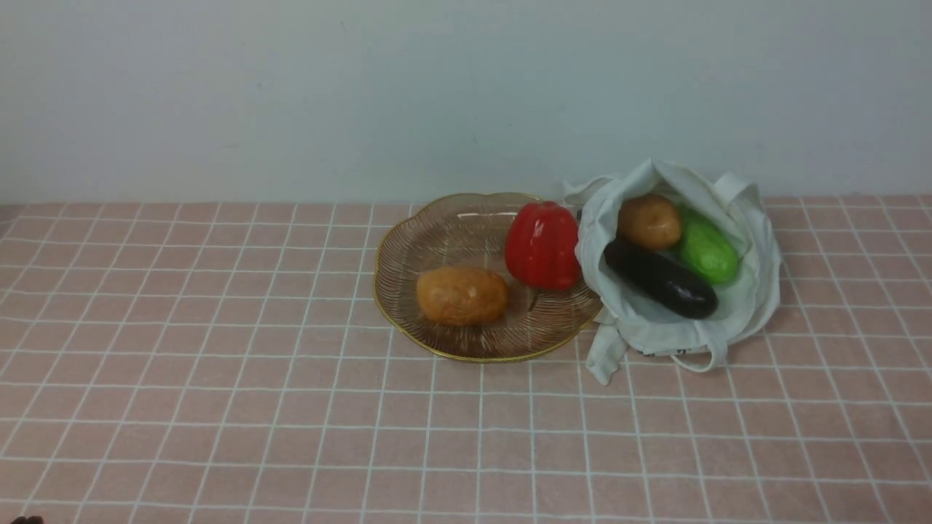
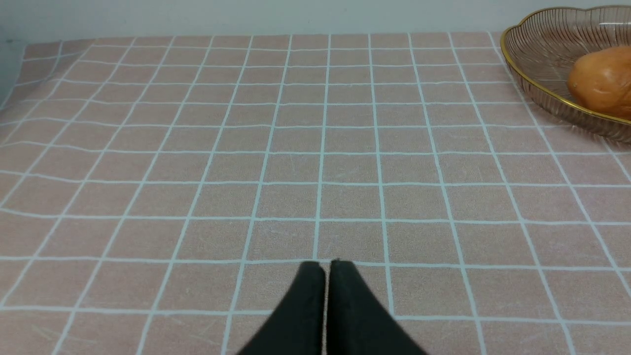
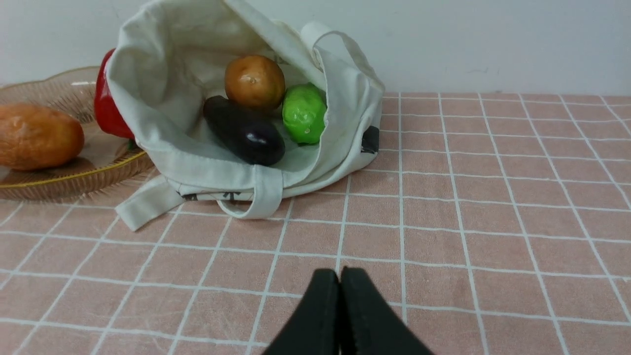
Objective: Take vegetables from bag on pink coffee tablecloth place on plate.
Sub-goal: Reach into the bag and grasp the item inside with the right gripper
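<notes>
The amber glass plate (image 1: 408, 247) sits mid-table on the pink tablecloth (image 1: 218, 407). It holds a golden-brown potato (image 1: 461, 295) and a red bell pepper (image 1: 543, 245). The off-white bag (image 1: 743, 306) lies open just right of the plate, holding a second potato (image 1: 649, 221), a dark purple eggplant (image 1: 661, 279) and a green cucumber (image 1: 705, 247). My left gripper (image 2: 326, 265) is shut and empty, low over bare cloth left of the plate (image 2: 537, 74). My right gripper (image 3: 340, 272) is shut and empty, in front of the bag (image 3: 162, 64), well short of it.
A pale wall (image 1: 466, 94) runs along the table's far edge, right behind the plate and bag. The bag's loop handles (image 1: 699, 356) trail onto the cloth toward the front. Neither arm shows in the front view.
</notes>
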Controlling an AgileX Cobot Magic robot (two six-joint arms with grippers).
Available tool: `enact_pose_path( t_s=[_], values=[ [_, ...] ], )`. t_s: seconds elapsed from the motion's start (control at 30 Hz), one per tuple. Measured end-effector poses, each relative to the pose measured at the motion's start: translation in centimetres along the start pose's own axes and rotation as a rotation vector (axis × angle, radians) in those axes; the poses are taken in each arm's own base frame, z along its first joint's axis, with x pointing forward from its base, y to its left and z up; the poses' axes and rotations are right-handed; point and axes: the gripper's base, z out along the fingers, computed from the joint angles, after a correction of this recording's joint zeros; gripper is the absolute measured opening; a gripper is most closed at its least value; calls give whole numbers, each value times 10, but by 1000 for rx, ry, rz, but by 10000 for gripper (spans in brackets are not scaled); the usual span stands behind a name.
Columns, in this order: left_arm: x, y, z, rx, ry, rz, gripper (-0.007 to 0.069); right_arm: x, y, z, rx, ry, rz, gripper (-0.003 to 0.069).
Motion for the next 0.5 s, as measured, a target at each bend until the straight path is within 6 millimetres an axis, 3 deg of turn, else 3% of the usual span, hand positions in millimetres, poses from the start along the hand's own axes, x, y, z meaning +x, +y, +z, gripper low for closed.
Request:
enact_pose_path(
  t_s=[0.07,0.13,0.17,0.23,0.37,0.5],
  values=[
    [0,0,0,0,0,0,-5,-1,1,0,-16,-15,76,-15],
    [0,0,0,0,0,0,-5,-2,4,1,-49,-37,254,-15],
    [0,0,0,0,0,0,-5,-6,6,0,-83,-69,434,-15],
    [0,0,0,0,0,0,-5,-8,7,0,-103,-87,544,-15],
    [0,0,0,0,0,0,-5,-11,8,-1,-133,-101,699,-15],
    [0,0,0,0,0,0,-5,-14,6,-1,-129,-144,720,-15]
  ],
)
